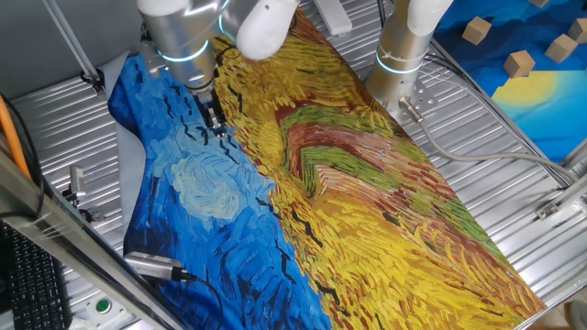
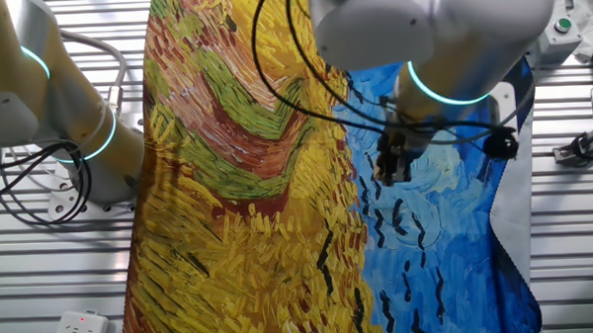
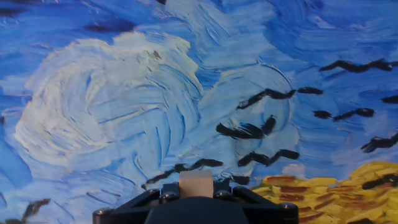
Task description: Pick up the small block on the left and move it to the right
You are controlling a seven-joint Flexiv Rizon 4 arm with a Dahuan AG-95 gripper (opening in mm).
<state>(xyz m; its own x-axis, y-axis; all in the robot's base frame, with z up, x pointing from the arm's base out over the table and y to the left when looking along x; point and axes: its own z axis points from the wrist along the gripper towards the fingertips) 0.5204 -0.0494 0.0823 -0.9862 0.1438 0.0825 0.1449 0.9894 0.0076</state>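
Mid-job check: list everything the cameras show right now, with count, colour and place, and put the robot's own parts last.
small block: one, pale tan, between the fingers, above the blue part of the cloth.
painted cloth: one, blue and yellow, covering the table.
larger blocks: at least three, tan, on a second blue and yellow cloth at the far corner.
power strip: one, white, on the metal table edge.
second arm: one, white, standing beside the cloth.
working arm: one, white and silver, over the blue area.
gripper: one, black, shut on the small block.

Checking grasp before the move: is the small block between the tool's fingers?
Yes: in the hand view the small block sits at the tool, above the painted cloth.
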